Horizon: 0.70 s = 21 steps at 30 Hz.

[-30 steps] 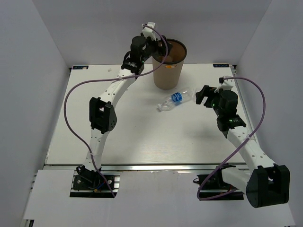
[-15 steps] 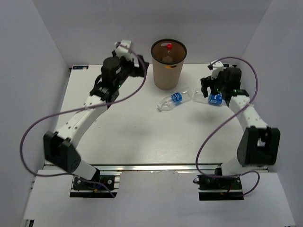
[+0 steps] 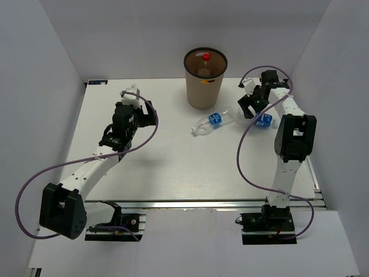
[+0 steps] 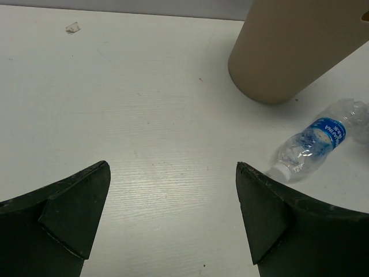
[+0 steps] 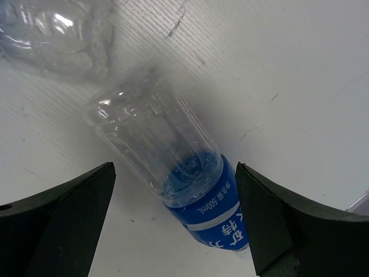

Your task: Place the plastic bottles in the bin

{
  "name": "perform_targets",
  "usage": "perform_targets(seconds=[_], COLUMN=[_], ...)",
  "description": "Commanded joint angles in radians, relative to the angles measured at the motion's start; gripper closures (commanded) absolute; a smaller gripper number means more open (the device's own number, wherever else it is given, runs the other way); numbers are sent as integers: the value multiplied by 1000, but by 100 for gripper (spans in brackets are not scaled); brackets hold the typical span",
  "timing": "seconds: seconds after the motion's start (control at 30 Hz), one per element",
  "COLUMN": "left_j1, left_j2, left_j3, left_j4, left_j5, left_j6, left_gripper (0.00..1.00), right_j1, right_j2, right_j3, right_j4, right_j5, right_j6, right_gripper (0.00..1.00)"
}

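The tan bin (image 3: 204,86) stands at the back centre, with a red-capped bottle (image 3: 204,57) lying inside it. A clear blue-label bottle (image 3: 212,121) lies on the table in front of the bin; the left wrist view shows this bottle (image 4: 314,144) and the bin (image 4: 294,46). A second blue-label bottle (image 3: 264,120) lies to the right. My right gripper (image 3: 256,111) is open just above it, and the bottle (image 5: 179,173) lies between the spread jaws (image 5: 173,202), untouched. My left gripper (image 3: 151,115) is open and empty over the left table (image 4: 173,190).
The end of the first bottle (image 5: 57,34) lies close to the second bottle, at the top left of the right wrist view. The table's right edge (image 3: 305,144) is near the right arm. White walls enclose the table on three sides.
My left arm has drawn back from over the bin to the left middle of the table, and a red-capped bottle now lies in the bin. My right gripper has moved back over the second blue-label bottle.
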Motion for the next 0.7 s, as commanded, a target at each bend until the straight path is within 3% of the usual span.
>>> perform_targets(seconds=[0.0,0.13,0.4,0.6,0.67], left_j1=[33,68,110,113,113], left_j2=[-12,33,44,-5,-19], left_j3=[3,18,15,-12,-26], left_j4=[41,31,29,41,60], left_j5=[30,50,73,70,79], left_j6=[-9,-37,-54,-63,-72], left_gripper=[2,2,2,2,2], right_j1=[-1,5,18,14,4], right_j2=[47,136,166,32,-52], right_j3=[86,156,130,32,-27], right_j4=[-85,-144,-116,31,120], right_j5=[64,55,18,26,32], right_j6=[-45,-52,-27,39,114], right_gripper=[11,11,14,29,59])
